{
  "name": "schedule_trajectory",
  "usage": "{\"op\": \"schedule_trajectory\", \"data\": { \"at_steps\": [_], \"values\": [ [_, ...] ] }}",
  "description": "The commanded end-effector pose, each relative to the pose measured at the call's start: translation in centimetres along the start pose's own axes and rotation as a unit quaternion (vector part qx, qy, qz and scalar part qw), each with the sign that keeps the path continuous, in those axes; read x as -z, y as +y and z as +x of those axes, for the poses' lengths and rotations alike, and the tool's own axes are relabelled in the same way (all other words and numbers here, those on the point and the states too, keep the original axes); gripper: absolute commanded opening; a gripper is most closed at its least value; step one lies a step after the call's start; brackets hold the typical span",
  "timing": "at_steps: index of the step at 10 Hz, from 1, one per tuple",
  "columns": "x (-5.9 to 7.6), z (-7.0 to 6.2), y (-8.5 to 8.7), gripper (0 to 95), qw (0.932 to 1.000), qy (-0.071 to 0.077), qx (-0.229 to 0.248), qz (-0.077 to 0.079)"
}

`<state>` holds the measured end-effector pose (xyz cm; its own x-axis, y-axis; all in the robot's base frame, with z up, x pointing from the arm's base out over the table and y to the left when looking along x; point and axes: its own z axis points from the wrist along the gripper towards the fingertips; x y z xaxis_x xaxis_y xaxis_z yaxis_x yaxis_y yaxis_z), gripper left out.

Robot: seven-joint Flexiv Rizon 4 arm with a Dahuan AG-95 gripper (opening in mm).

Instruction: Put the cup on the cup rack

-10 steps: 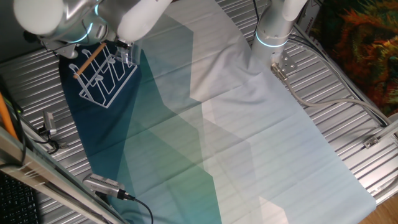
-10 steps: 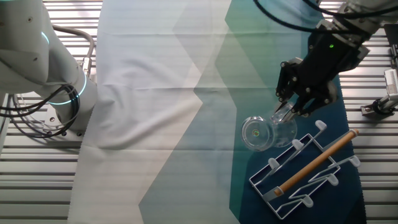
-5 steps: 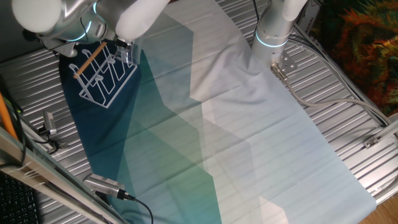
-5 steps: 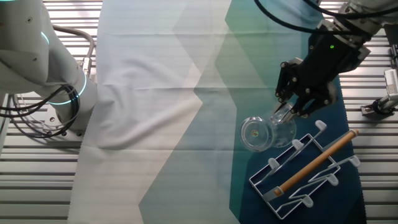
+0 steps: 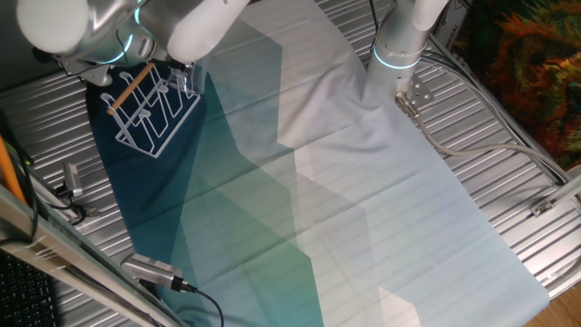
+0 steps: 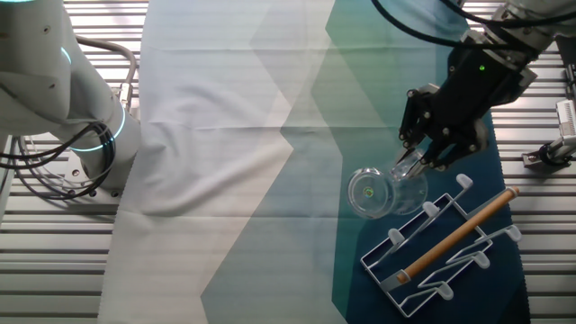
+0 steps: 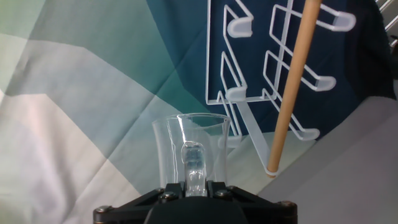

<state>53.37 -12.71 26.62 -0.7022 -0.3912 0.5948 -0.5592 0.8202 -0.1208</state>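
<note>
One gripper (image 7: 196,186) pinches the cup (image 7: 191,149) by its handle, the glass hanging tipped just beside the rack's (image 6: 450,245) near pegs, above the cloth (image 6: 270,162). Risk, as judged: clear glass on so narrow a hold may twist or slip, and the rim could knock a peg or the rod (image 7: 291,87) if brought in off-line. Fingertips are cut off in hand view; in one fixed view the arm hides the cup.

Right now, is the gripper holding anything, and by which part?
Yes: the gripper holds the cup by its side handle, beside the cup rack.
</note>
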Motion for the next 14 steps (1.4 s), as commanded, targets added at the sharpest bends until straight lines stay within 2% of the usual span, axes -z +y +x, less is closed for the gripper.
{"op": "schedule_trajectory", "data": {
  "at_steps": [1, 3, 7, 14],
  "values": [
    [-0.5, -0.2, 0.0, 0.0, 0.9996, 0.005, -0.029, -0.005],
    [-0.5, -0.2, 0.0, 0.0, 0.9993, 0.013, -0.036, -0.005],
    [-0.5, -0.2, 0.0, 0.0, 0.9993, 0.015, -0.033, -0.011],
    [-1.4, -1.0, -1.3, 0.0, 0.9997, 0.006, -0.022, -0.013]
  ]
}}
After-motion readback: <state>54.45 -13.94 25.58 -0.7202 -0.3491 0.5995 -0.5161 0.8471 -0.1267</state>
